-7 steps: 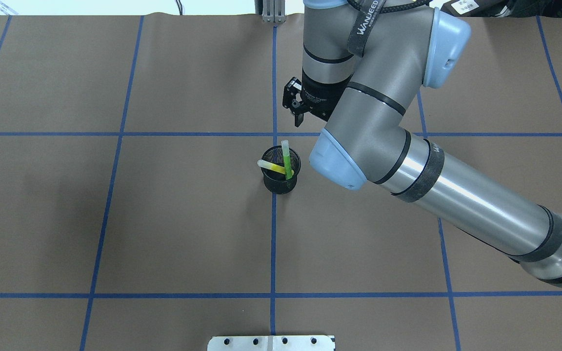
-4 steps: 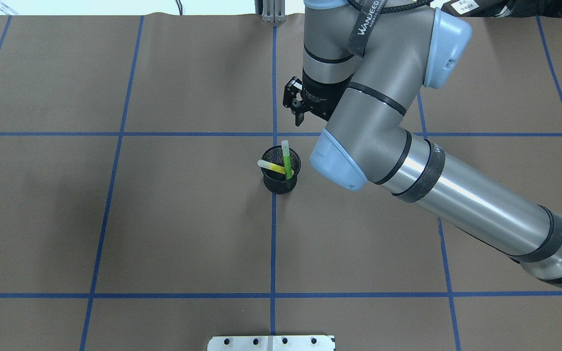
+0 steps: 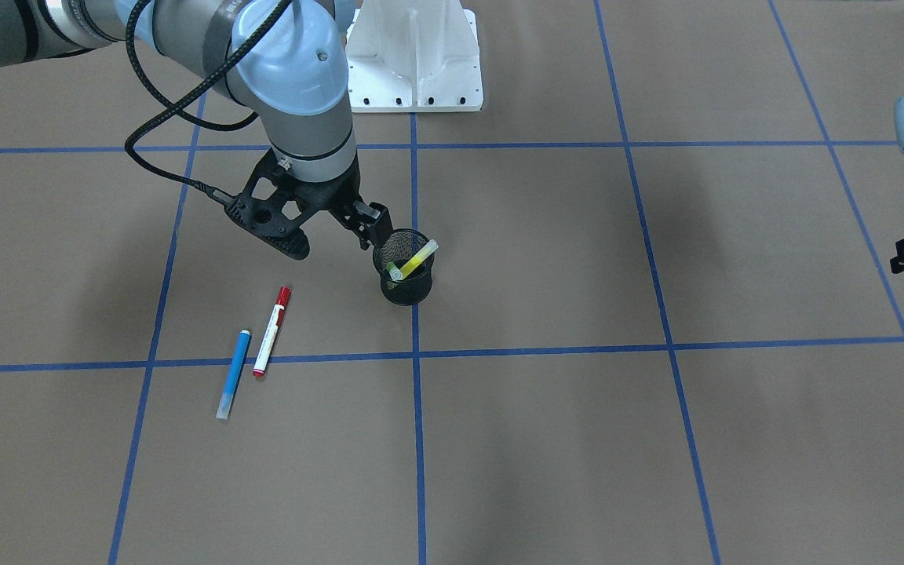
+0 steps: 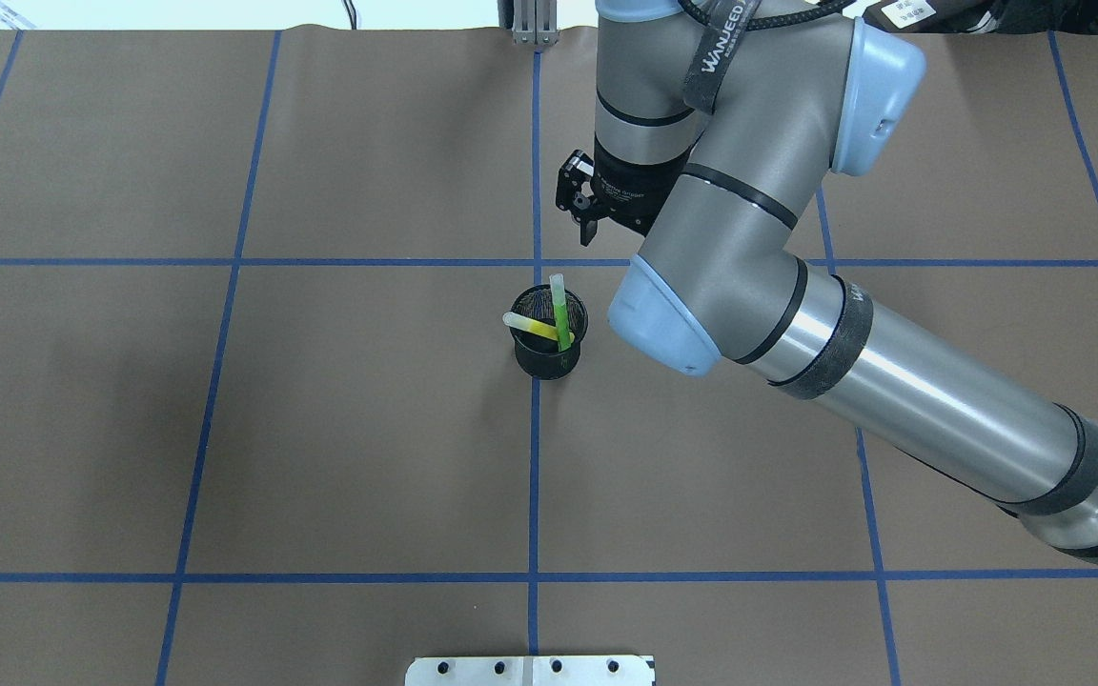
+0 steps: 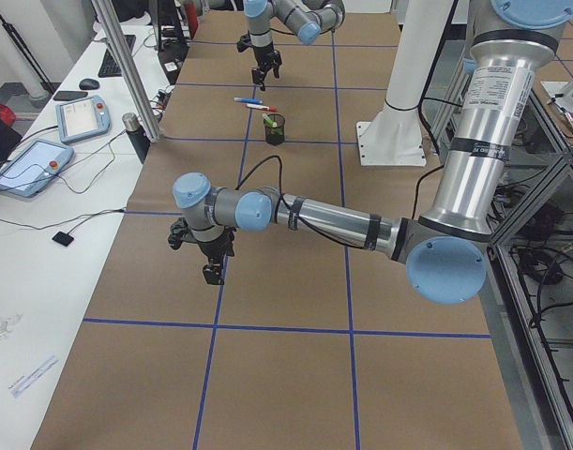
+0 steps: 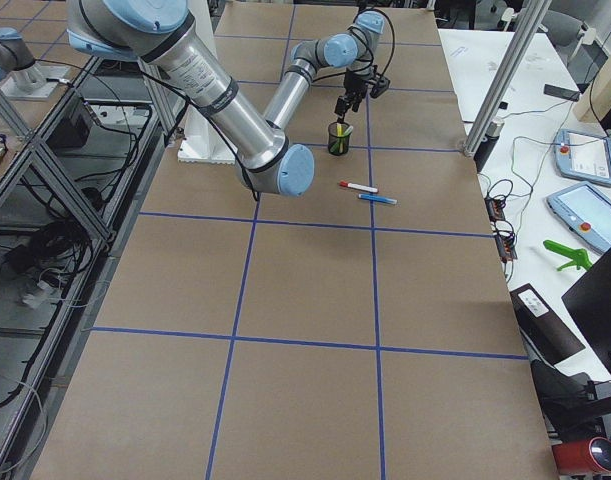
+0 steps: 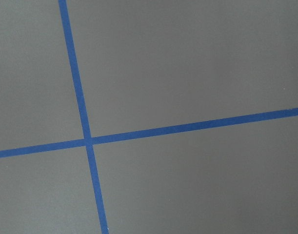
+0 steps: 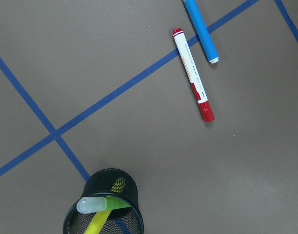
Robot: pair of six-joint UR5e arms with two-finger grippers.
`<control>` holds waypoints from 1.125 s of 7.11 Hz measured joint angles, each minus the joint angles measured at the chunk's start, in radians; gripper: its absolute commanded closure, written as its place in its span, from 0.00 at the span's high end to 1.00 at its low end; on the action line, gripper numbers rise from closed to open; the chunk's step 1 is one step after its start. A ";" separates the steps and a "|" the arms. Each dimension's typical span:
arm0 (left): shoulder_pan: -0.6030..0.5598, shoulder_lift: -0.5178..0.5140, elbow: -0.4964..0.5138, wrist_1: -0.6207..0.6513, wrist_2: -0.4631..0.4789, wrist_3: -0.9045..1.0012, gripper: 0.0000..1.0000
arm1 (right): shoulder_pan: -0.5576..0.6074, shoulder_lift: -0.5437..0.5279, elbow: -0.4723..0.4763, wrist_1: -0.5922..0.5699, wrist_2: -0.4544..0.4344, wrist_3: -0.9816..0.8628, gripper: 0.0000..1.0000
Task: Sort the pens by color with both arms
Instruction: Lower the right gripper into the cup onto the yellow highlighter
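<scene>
A yellow highlighter (image 4: 528,327) and a green highlighter (image 4: 559,305) lean in the black mesh cup (image 4: 549,357) at the table's middle. On the paper beside the cup lie a blue pen (image 3: 233,373) and a white pen with a red cap (image 3: 270,333), nearly parallel and apart; both also show in the right wrist view, blue pen (image 8: 201,31) and red-capped pen (image 8: 192,75). My right gripper (image 3: 369,227) hovers well above the cup's rim (image 3: 389,235), off to its side, open and holding nothing. My left gripper (image 5: 209,267) hangs over bare paper far off; it is holding nothing, and I cannot tell whether it is open or closed.
The white pedestal base (image 3: 413,55) stands on the robot's side of the cup. The right arm's big elbow (image 4: 759,238) hides the two lying pens in the overhead view. A side desk with tablets (image 5: 33,164) runs along the operators' edge.
The right arm has crept a few pixels to the right. Cup and pens have not moved.
</scene>
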 measured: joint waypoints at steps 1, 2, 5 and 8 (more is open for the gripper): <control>0.000 -0.028 0.020 0.003 0.001 -0.002 1.00 | -0.008 0.002 -0.003 -0.001 -0.016 -0.007 1.00; 0.001 -0.048 0.035 0.005 0.001 -0.003 1.00 | -0.023 0.004 -0.005 -0.002 -0.030 -0.014 1.00; 0.001 -0.063 0.044 0.006 0.001 -0.004 1.00 | -0.070 0.036 -0.010 -0.006 -0.071 0.016 1.00; 0.001 -0.062 0.045 0.006 0.002 -0.002 1.00 | -0.099 0.048 -0.016 0.027 -0.013 0.310 0.99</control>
